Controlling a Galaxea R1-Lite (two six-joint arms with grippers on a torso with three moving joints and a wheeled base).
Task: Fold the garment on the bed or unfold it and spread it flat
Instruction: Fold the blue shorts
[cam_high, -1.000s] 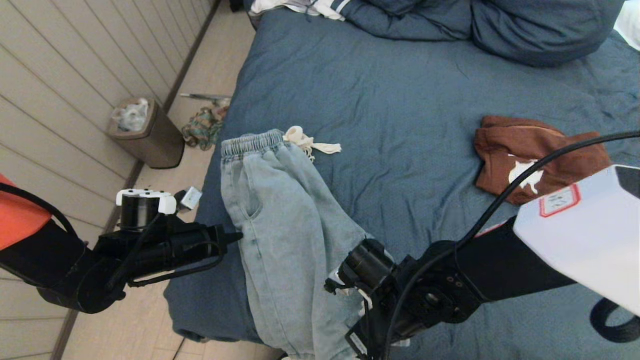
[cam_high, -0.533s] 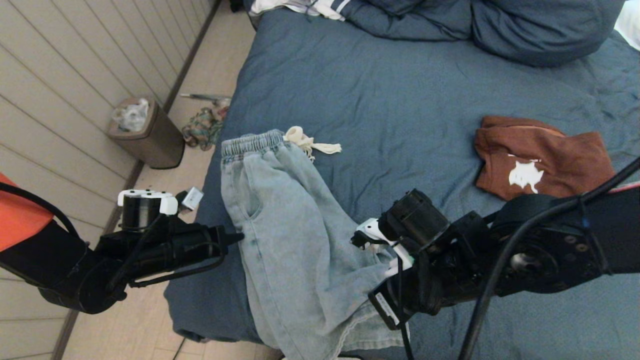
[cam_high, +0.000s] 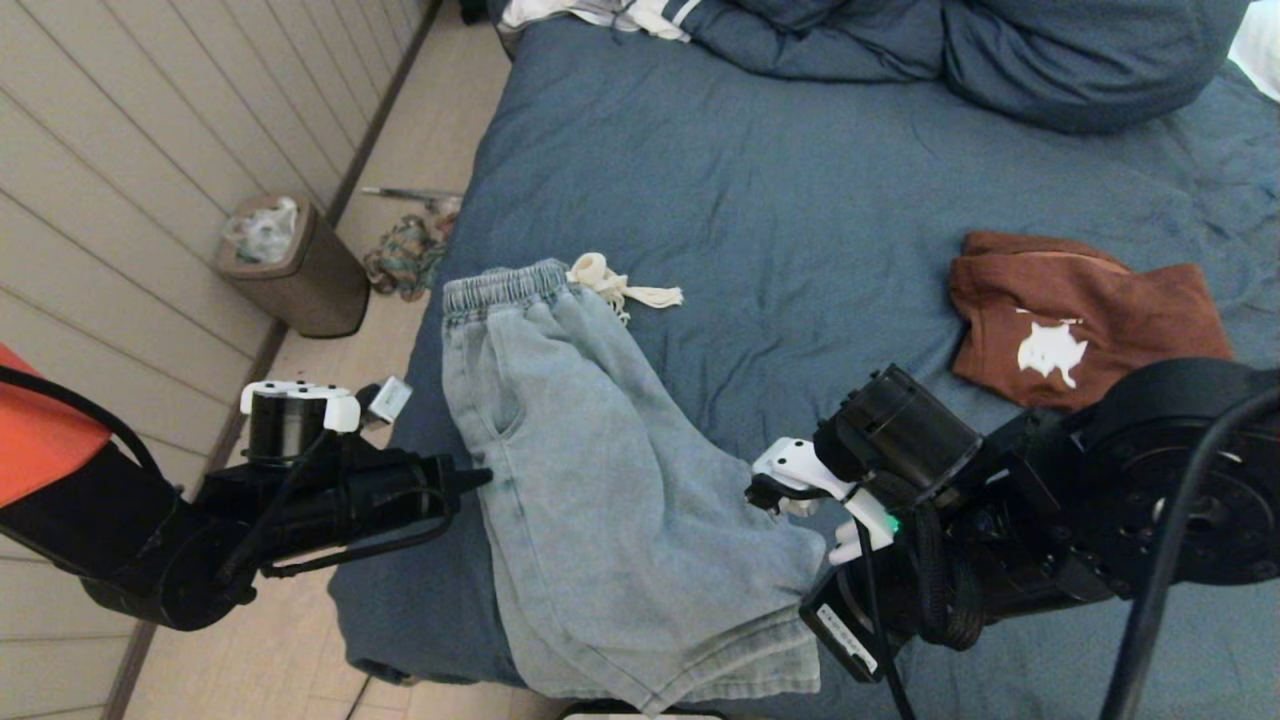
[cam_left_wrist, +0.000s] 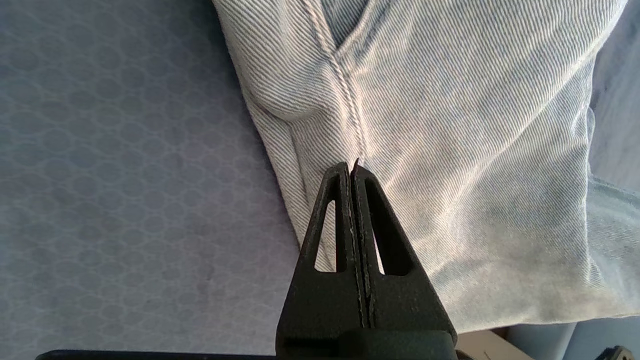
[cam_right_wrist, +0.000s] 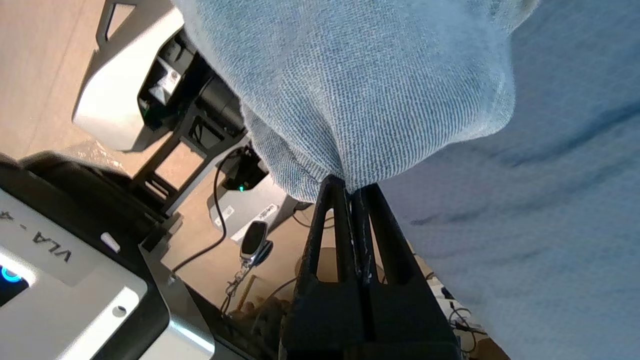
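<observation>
Light-blue denim trousers (cam_high: 580, 450) lie on the near left corner of the slate-blue bed (cam_high: 800, 200), waistband away from me and hem along the front edge. My left gripper (cam_high: 482, 478) is shut, and its tip rests at the trousers' left side seam (cam_left_wrist: 350, 115) with nothing seen between the fingers. My right gripper (cam_right_wrist: 353, 187) is shut on a bunched corner of the trousers' hem (cam_right_wrist: 375, 75), lifted just over the sheet (cam_right_wrist: 550, 200). In the head view its fingers are hidden under the right wrist (cam_high: 900, 440).
A brown T-shirt (cam_high: 1080, 320) lies to the right on the bed. Bunched blue bedding (cam_high: 950, 50) fills the far end. A cream drawstring (cam_high: 620, 285) trails from the waistband. On the floor at left are a bin (cam_high: 290, 265) and a tangle of cloth (cam_high: 405, 255).
My right arm has swung right and further onto the bed, pulling the trouser leg with it. The hem now spreads wide along the front edge. The left arm has barely moved.
</observation>
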